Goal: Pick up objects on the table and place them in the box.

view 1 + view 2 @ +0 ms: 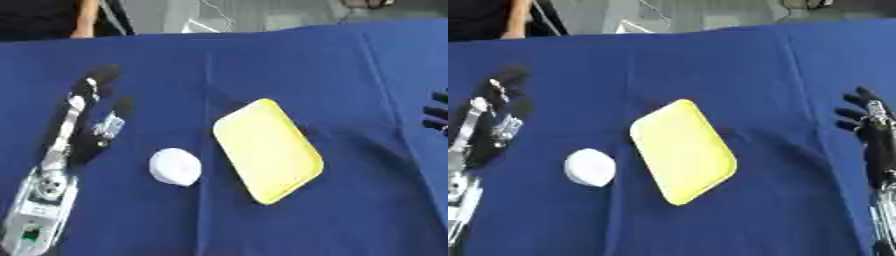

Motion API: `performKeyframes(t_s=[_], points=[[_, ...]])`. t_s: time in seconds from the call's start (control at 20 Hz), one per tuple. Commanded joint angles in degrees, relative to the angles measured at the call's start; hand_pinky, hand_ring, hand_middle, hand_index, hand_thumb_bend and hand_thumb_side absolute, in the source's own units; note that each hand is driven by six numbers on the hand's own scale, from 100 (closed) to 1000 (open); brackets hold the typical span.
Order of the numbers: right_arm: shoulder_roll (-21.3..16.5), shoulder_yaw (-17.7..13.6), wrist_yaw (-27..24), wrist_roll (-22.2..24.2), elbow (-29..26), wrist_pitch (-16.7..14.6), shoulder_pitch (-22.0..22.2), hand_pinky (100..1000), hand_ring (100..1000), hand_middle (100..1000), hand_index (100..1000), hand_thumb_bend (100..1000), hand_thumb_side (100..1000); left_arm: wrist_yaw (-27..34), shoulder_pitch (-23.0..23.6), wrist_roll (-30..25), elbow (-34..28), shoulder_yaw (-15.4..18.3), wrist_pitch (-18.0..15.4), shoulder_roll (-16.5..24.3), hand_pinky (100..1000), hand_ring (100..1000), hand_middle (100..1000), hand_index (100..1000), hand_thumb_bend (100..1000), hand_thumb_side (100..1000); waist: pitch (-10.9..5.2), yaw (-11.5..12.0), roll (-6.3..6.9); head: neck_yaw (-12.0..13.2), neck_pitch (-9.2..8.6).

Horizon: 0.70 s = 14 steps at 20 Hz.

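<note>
A blue cloth covers the counter (pixel 289 65) from edge to edge, creased in a few long folds that run from the far side toward the near side.

Next in size is the yellow tray (pixel 267 150), a shallow rounded rectangle lying flat near the middle of the cloth. Its long axis is tilted, one short end toward 11 o'clock and the other toward 5 o'clock. Nothing lies inside it.

The left robot hand (pixel 87 120) comes in from the 7 o'clock corner, its silver and white forearm leading up to black fingers that point toward 12 o'clock. The fingers are extended and released, grasping nothing. It sits well to the 9 o'clock side of the tray.

The right robot hand (pixel 868 127) shows at the 3 o'clock edge, best seen in the right eye view. Its black fingers are spread and relaxed, pointing toward 11 o'clock, and it grasps nothing. It is well apart from the tray.

Smallest is the white round object (pixel 175 167), a low puck-like disc resting on the cloth between the left robot hand and the tray, just beside the tray's long edge at about 8 o'clock from the tray's middle. Neither hand touches it.
</note>
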Motion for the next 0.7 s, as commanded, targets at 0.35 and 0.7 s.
performKeyframes(t_s=[0.35,0.7], points=[[-1.09,-0.41,-0.08,0.05,-1.14,0.03,-0.37,774,795,844,955,100,958,-26.48,-0.04,-2.56,-6.00,-2.67,3.05,-2.96,847,905,862,937,521,785,-0.61,-0.21,-0.13,0.06,-0.58],[-1.11,-0.42,-0.08,0.05,-1.14,0.05,-0.36,774,795,844,955,100,958,-25.63,-0.21,-2.43,-5.50,-3.30,2.86,-2.24,849,903,849,935,531,796,-0.56,-0.36,-0.07,0.05,-0.57]])
